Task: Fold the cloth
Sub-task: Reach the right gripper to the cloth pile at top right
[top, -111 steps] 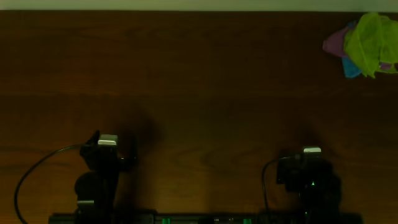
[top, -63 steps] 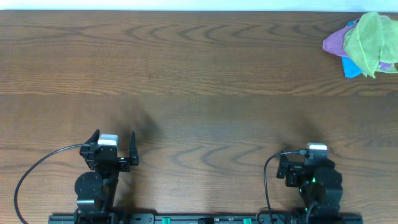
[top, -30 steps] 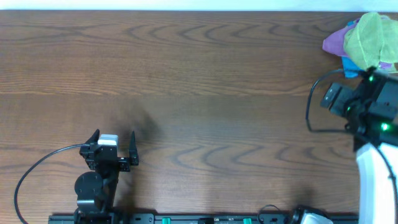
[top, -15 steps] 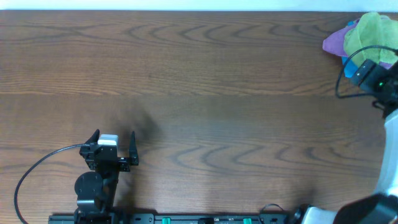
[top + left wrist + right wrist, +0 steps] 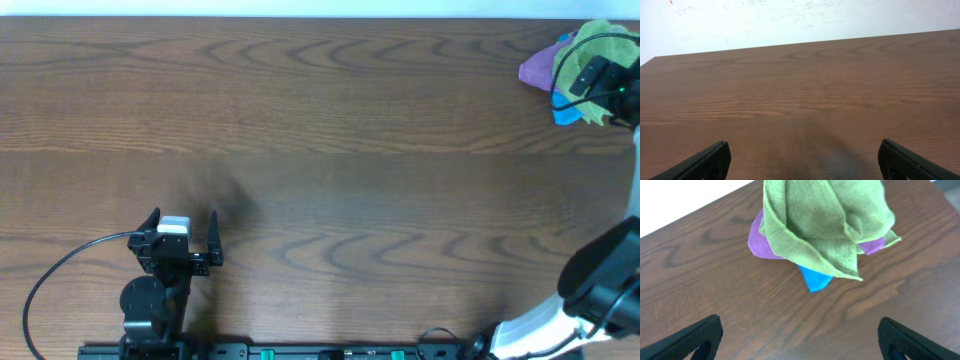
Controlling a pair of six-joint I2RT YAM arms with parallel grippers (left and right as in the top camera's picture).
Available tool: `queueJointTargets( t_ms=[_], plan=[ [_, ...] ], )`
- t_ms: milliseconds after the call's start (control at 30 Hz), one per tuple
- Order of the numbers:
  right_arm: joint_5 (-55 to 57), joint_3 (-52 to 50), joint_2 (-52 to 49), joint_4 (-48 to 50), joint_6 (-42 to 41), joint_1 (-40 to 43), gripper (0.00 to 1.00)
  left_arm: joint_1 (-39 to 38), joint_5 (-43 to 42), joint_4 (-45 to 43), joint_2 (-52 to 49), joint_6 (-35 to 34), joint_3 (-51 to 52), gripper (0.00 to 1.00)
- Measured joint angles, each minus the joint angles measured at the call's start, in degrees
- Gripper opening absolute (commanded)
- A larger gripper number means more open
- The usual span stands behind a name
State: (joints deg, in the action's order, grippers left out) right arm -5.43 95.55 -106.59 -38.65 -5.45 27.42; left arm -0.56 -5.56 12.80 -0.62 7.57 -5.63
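The lime-green cloth [image 5: 825, 220] lay bunched up at the far right corner of the desk [image 5: 320, 130]. It sat on top of a purple cloth [image 5: 757, 242] & a bright blue cloth [image 5: 815, 280] — all 3 in one little heap. It wasn't flat; it sat in loose, floppy folds w/ one corner poking out to the side. The right pincer [image 5: 797, 327] hung over the desk just in front of the heap. Its jaws were wide open w/ nothing in them, not touching any cloth. The left pincer [image 5: 182, 216] sat well apart, near the front left of the desk — also wide open & holding nothing. Brown wood showed btwn its fingers [image 5: 705, 160] in the left wrist view.
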Motion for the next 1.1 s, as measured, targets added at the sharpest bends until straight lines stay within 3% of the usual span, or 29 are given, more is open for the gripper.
queueJointTargets(
  t_ms=[433, 833, 1100],
  plan=[
    [-1.9, 0.07, -0.66, 1.97, 0.0, 0.0, 0.99, 0.0, 0.02, -0.02, 0.0, 0.0, 0.0, 0.95],
    [0.39, 0.83, -1.05, 8.81, -5.55, 0.0, 0.99, 0.0, 0.0, -0.02, 0.0, 0.0, 0.0, 0.95],
    [1.81, 14.53, -12.33, 3.13, -7.19, 0.0, 0.99, 0.0, 0.0, -0.02, 0.0, 0.0, 0.0, 0.95]
  ],
)
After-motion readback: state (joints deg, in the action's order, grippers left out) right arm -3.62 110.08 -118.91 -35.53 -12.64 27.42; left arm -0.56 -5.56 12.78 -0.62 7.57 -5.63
